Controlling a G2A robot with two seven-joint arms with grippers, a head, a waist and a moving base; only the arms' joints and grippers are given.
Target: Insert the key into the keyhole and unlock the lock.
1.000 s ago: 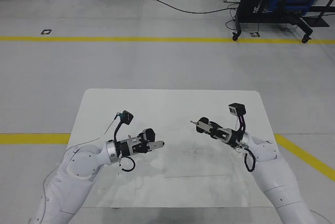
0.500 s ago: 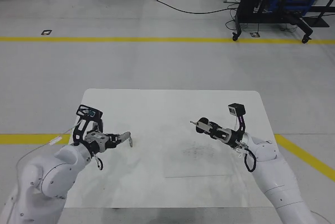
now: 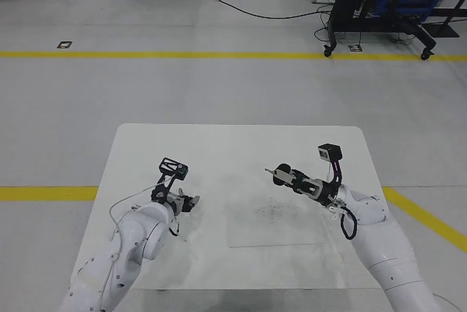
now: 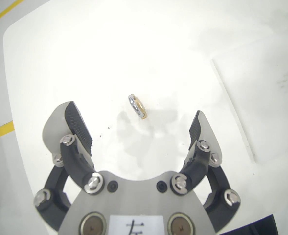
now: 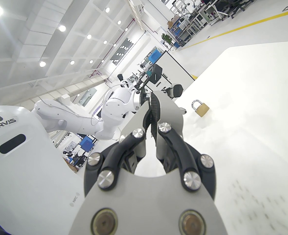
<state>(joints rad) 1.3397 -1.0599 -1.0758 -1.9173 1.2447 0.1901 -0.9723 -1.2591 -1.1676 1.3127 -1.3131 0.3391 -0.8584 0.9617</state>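
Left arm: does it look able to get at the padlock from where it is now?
Probably yes. The left gripper hangs open over the padlock, which stands upright on the bare table. Nothing lies between the open fingers and it.

key too small to tell, perhaps in right pincer

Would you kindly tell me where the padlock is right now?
The padlock sits on the left part of the white table, centred before the open left gripper in its wrist view.
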